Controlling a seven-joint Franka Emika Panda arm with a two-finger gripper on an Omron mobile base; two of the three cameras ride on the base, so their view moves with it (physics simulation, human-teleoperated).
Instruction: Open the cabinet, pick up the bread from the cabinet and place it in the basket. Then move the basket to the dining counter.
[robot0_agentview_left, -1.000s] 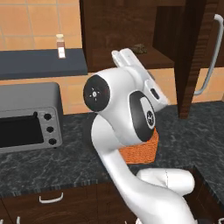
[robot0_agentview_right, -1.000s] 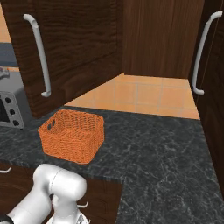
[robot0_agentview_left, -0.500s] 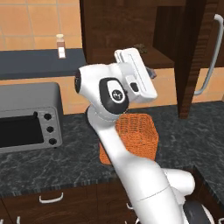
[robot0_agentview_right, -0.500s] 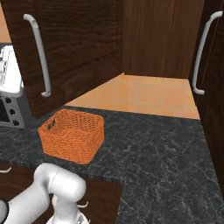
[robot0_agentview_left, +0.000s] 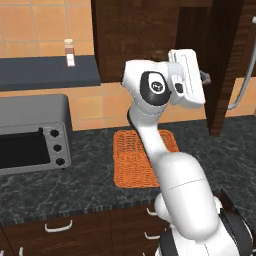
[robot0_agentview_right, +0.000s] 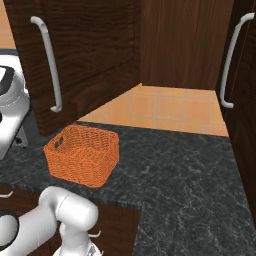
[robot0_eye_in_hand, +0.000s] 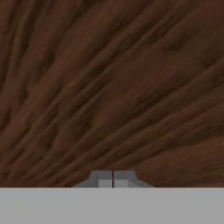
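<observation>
Now basket (robot0_agentview_right: 82, 155) on black counter (robot0_agentview_right: 180, 175) — nothing visible inside.

Black speckled stone bench (robot0_agentview_left: 75, 185) in front. Orange tiled wall (robot0_agentview_right: 165, 107) behind. Grey toaster oven (robot0_agentview_left: 31, 131) far left. Dark shelf (robot0_agentview_left: 45, 72) above carries small bottle (robot0_agentview_left: 70, 52). Brown drawers (robot0_agentview_left: 75, 230) below, curved handles.

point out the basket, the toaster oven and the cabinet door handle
basket (robot0_agentview_right: 82, 161), right base view, on its woven front wall
toaster oven (robot0_agentview_left: 31, 132), left base view, on its front, at the top of the dark glass door
cabinet door handle (robot0_agentview_right: 49, 62), right base view, mid-bar
</observation>
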